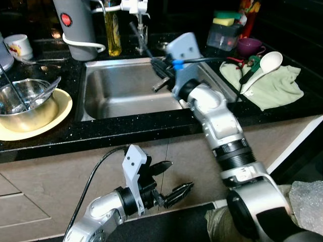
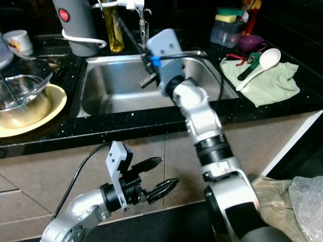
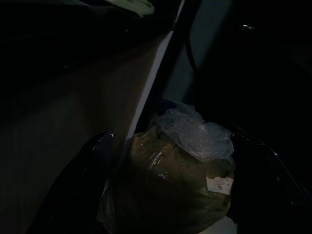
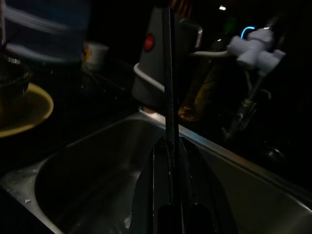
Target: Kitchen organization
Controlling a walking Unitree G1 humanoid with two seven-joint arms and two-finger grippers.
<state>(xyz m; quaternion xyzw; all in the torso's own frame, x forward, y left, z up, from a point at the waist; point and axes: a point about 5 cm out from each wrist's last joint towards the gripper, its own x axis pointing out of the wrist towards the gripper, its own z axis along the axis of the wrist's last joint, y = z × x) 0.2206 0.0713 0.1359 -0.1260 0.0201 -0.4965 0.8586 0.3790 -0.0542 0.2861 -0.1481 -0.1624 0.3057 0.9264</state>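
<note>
My right arm reaches over the steel sink (image 1: 96,103). Its gripper (image 1: 136,33) is shut, the long black fingers pinching something thin and pointing at the back rim, between the yellow soap bottle (image 1: 113,30) and the white tap (image 1: 135,7). In the right wrist view the shut fingers (image 4: 168,97) hold a long thin ribbed strip that sticks out well past their tips. I cannot tell what is pinched between them. My left gripper (image 1: 174,179) hangs open, holding nothing, low in front of the cabinet door below the counter.
A yellow plate (image 1: 60,108) holding a metal bowl (image 1: 22,103) with utensils sits left of the sink. A grey appliance (image 1: 75,25) stands behind. To the right, a white ladle (image 1: 262,68) lies on a green cloth (image 1: 275,88). A stuffed bag (image 3: 195,141) sits on the floor.
</note>
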